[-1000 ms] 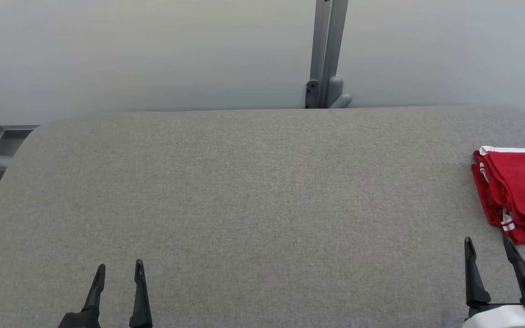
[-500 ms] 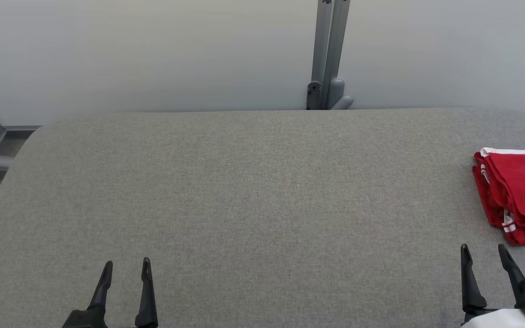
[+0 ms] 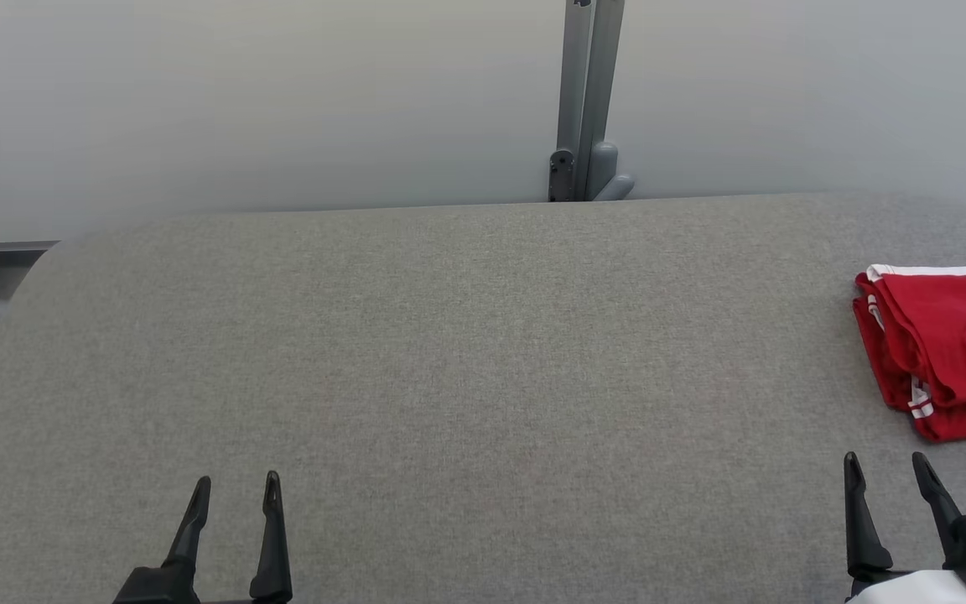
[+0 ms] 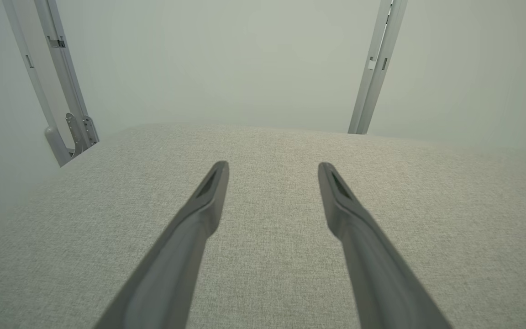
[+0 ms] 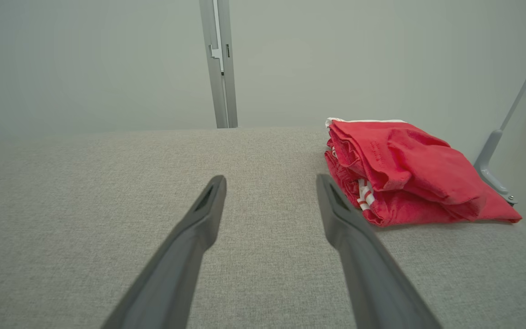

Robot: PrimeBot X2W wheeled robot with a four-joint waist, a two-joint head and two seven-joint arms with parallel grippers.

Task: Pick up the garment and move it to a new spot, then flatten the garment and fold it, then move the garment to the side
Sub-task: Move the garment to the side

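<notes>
Head view: high, facing forward and down over the grey table (image 3: 483,335) to the wall (image 3: 282,101).
Left wrist view: low, close over the table, facing the wall along the left gripper (image 4: 273,163).
Right wrist view: likewise low, along the right gripper (image 5: 270,177).
All 3 share the table; head and right wrist views also share the garment (image 3: 944,352) and the middle post (image 3: 584,92).

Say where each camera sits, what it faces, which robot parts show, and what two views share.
Head view: robot's head, facing down at the table; shows left end effector and right end effector.
Left wrist view: left wrist, facing across the table; shows its fingers.
Right wrist view: right wrist, facing the red garment; shows its fingers.
Head and right wrist views share the red garment.
</notes>
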